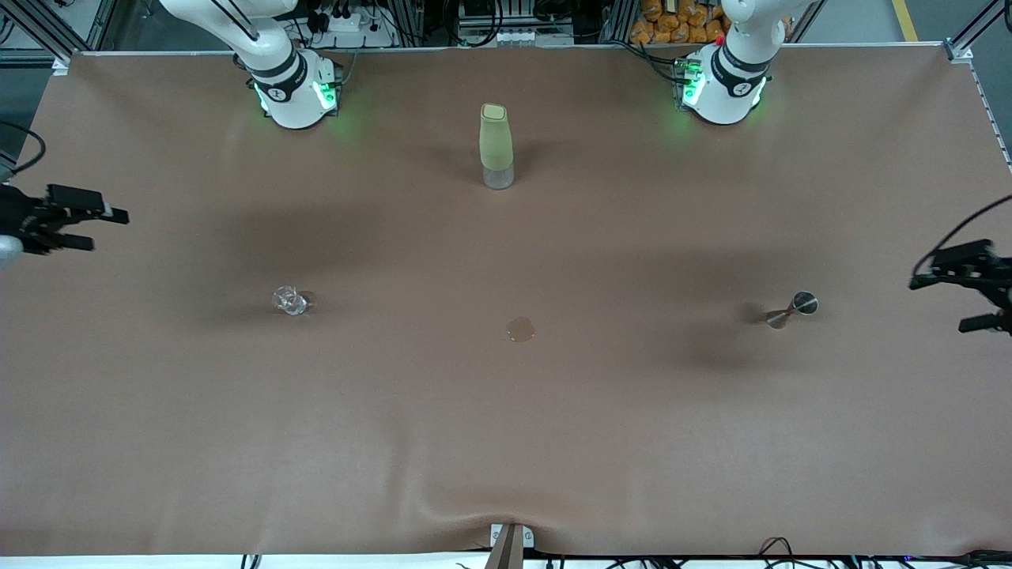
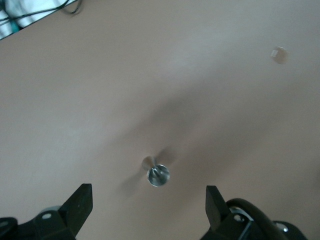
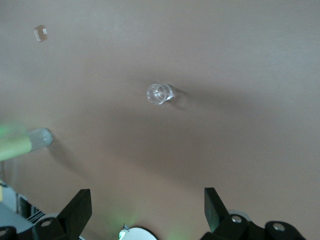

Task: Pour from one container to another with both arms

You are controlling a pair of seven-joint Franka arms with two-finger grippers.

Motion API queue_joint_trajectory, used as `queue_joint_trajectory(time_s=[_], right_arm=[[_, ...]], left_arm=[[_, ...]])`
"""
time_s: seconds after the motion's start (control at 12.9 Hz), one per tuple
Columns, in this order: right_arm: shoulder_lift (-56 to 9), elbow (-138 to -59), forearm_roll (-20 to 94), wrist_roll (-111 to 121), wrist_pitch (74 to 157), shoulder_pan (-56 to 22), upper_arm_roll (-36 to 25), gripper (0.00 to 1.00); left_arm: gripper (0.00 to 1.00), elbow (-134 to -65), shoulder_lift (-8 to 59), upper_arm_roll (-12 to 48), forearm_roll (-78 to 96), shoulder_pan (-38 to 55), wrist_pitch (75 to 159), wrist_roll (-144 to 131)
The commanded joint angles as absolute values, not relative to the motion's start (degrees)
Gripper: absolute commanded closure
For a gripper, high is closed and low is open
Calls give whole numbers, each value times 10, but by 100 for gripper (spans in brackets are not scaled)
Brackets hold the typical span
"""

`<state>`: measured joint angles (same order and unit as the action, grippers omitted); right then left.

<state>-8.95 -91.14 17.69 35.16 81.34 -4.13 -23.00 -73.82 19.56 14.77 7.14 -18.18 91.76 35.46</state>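
The clear faceted glass tumbler (image 1: pixel 289 300) stands on the brown table toward the right arm's end; the right wrist view shows it (image 3: pixel 160 93) from above. The silver hourglass jigger (image 1: pixel 793 308) stands toward the left arm's end, and it (image 2: pixel 157 173) lies between the open fingers in the left wrist view. My right gripper (image 1: pixel 109 230) hangs open over the table's edge at its own end, well clear of the tumbler. My left gripper (image 1: pixel 938 303) hangs open over the table's other edge, a short way from the jigger. Both grippers (image 2: pixel 148 202) (image 3: pixel 147 205) hold nothing.
A tall pale-green bottle (image 1: pixel 496 146) with a clear base stands mid-table between the two arm bases, farther from the front camera than the tumbler and the jigger. A small round brown disc (image 1: pixel 521 329) lies mid-table, nearer to that camera. The table covering (image 1: pixel 506 442) ripples near the front edge.
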Motion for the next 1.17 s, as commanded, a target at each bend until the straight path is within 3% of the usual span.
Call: queue_joint_trajectory(time_s=[0.0, 0.16, 0.62, 0.7, 0.93, 1.09], right_arm=[[-73, -871, 109, 252, 799, -12, -157, 0], [-66, -853, 70, 191, 786, 31, -81, 0], [-64, -827, 19, 96, 773, 99, 35, 0], [-62, -826, 16, 82, 774, 101, 38, 0], [-68, -812, 12, 83, 777, 98, 30, 0], [-69, -811, 12, 84, 793, 72, 6, 0]], left_arm=[[0, -772, 136, 147, 33, -118, 926, 180], [0, -772, 124, 173, 22, -110, 913, 87], [0, -779, 69, 206, -26, -99, 854, -38], [0, -787, 62, 190, -32, -98, 854, -37], [0, -829, 21, 62, -25, -17, 846, -27], [0, -847, 1, 44, -25, -3, 850, -33]])
